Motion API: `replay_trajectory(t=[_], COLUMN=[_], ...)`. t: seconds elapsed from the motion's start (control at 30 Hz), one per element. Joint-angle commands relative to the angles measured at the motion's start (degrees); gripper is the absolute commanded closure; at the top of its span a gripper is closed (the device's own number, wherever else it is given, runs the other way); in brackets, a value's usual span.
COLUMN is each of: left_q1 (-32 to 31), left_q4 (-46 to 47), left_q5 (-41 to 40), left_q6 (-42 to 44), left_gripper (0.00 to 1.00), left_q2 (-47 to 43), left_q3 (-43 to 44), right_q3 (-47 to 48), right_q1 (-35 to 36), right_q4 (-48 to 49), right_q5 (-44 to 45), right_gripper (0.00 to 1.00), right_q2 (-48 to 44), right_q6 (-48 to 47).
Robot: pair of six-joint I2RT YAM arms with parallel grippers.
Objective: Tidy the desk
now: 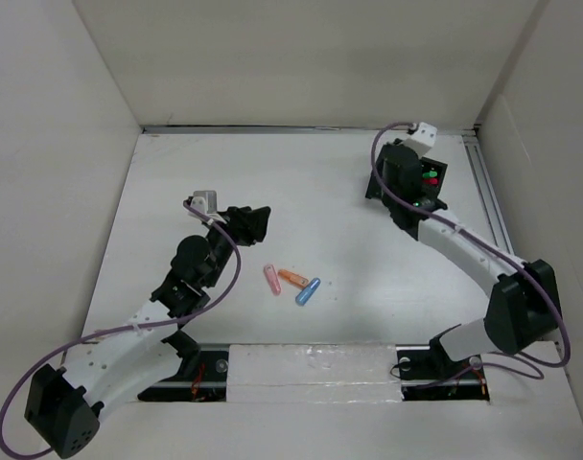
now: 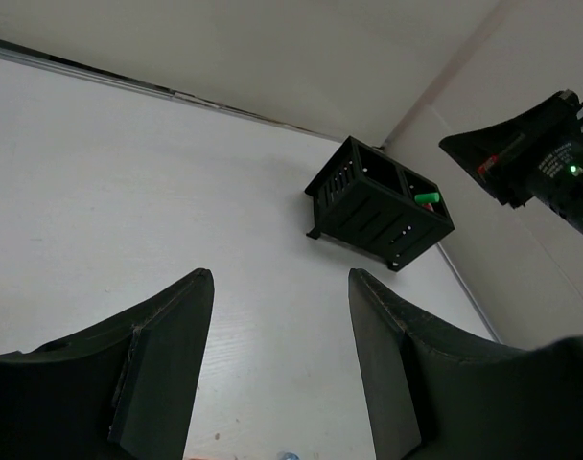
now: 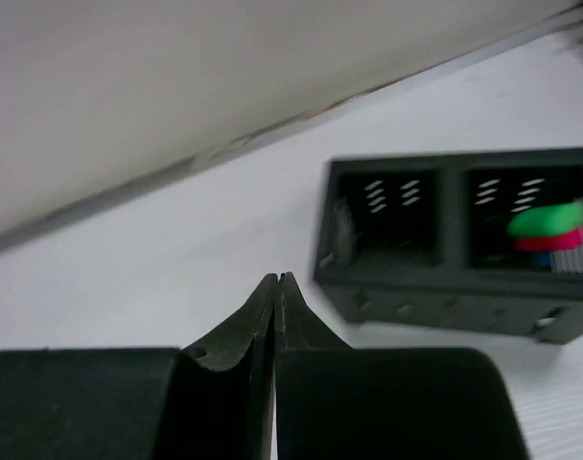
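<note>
On the desk (image 1: 339,211) middle, top view: pink capsule (image 1: 271,279), orange capsule (image 1: 291,277) and blue capsule (image 1: 308,290) lie close together; black box (image 1: 433,178) at far right.
Left wrist: my left claw (image 2: 280,287) spread wide, nothing between the fingers, box well beyond.
Right wrist: my right claw (image 3: 277,283) pressed together, tips near the box; green item (image 3: 548,219) in one compartment.

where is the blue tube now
In the top view, the blue tube lies near the desk centre, just right of the orange tube and pink tube.
</note>
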Motion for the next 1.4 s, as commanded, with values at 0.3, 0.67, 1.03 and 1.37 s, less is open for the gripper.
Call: replay_trajectory(t=[0.3,0.67,1.03,1.37], left_q1=[0.45,0.45,0.45,0.45], left_q4=[1.11,0.41,0.58,1.20], left_q5=[-6.18,-13.65,-14.27,-13.04], left_q6=[-1.38,-3.32,-3.32,-3.06], left_gripper=[0.46,0.47,0.47,0.47], left_q2=[-4.48,-12.03,-12.75,-11.52], left_q3=[-1.98,-5.05,-5.58,-5.49], right_q3=[-5.89,-5.72,-4.31,-0.88], right_q1=[26.08,30.92,32.42,27.42], right_q4=[-11.28,-12.34,-16.56,-11.49], right_q5=[-34.35,-42.04,-34.93,-26.03], right_gripper=[0.40,0.34,0.54,0.91], right_q2=[6.83,14.58,19.41,16.61], right_q6=[-9.89,-14.20,-12.37,-3.85])
